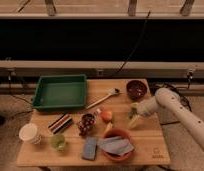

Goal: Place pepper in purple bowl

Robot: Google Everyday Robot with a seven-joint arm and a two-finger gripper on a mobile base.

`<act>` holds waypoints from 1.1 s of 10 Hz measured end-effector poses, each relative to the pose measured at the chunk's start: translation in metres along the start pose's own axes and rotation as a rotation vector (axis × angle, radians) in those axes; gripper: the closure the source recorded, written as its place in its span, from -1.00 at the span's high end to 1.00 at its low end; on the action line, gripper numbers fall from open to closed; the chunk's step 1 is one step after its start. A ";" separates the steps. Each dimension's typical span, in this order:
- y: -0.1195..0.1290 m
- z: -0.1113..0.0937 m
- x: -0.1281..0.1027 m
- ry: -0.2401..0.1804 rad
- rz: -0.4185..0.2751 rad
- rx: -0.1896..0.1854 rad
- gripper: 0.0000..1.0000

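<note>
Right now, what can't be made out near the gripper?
Camera view:
- Pepper: small, overlapping the gripper at the table's right; contact unclear.
- Purple bowl: interior too dark to see.
- Arm: cut off by right edge.

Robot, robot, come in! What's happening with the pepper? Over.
Gripper open, low over table, right side. Pepper lying between its fingers, not gripped. Purple bowl just behind, nothing between.
</note>
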 end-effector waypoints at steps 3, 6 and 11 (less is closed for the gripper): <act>-0.006 -0.003 0.015 0.021 -0.021 0.090 0.60; -0.009 -0.015 0.024 0.024 -0.037 0.156 0.60; -0.003 -0.071 0.046 -0.077 0.000 0.242 0.60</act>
